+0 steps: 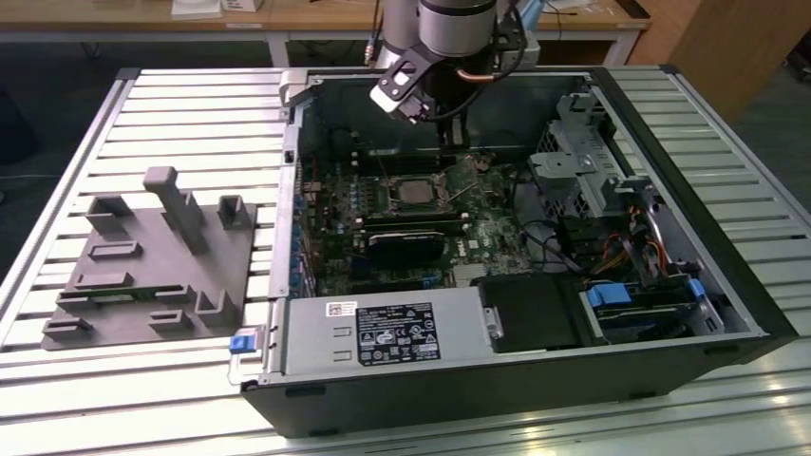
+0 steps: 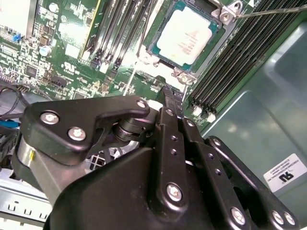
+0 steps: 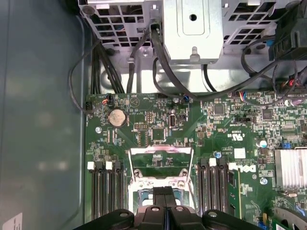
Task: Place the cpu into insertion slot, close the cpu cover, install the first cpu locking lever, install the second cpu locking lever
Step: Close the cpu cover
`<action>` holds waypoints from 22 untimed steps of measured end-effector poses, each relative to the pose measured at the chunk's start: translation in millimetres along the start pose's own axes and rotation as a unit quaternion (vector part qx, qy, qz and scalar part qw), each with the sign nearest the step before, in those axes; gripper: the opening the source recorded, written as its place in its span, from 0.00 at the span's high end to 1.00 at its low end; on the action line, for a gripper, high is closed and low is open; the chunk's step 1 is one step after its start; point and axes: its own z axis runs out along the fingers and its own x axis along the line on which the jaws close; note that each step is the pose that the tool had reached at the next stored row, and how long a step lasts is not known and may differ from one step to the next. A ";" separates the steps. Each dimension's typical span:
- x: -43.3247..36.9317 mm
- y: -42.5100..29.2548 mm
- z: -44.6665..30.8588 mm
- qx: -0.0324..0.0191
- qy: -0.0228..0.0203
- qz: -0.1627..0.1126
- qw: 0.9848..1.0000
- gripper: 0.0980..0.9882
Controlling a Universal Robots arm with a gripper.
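The cpu, a pale square chip, lies in the dark-rimmed insertion slot; in the exterior view the cpu is at the middle of the motherboard. The silvery cpu cover is swung open, off the slot, with green board showing through its window. My gripper hangs just above the cover side of the slot with its black fingers pressed together and nothing between them. In the exterior view my gripper is toward the case's far wall. A thin wire locking lever sticks out beside the slot.
The open computer case lies on a slatted table. Black memory slots flank the socket, and a black heatsink block sits nearer the power supply. A drive cage with cables is close. A grey fixture stands at the exterior view's left.
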 end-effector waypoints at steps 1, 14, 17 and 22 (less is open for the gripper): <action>0.0 1.5 0.1 0.000 0.000 0.000 1.000 0.99; 0.8 20.6 1.8 0.000 0.000 0.000 1.000 0.99; 0.9 24.6 2.2 0.000 0.000 0.000 1.000 0.99; 1.2 30.8 2.8 0.000 0.000 0.000 1.000 0.99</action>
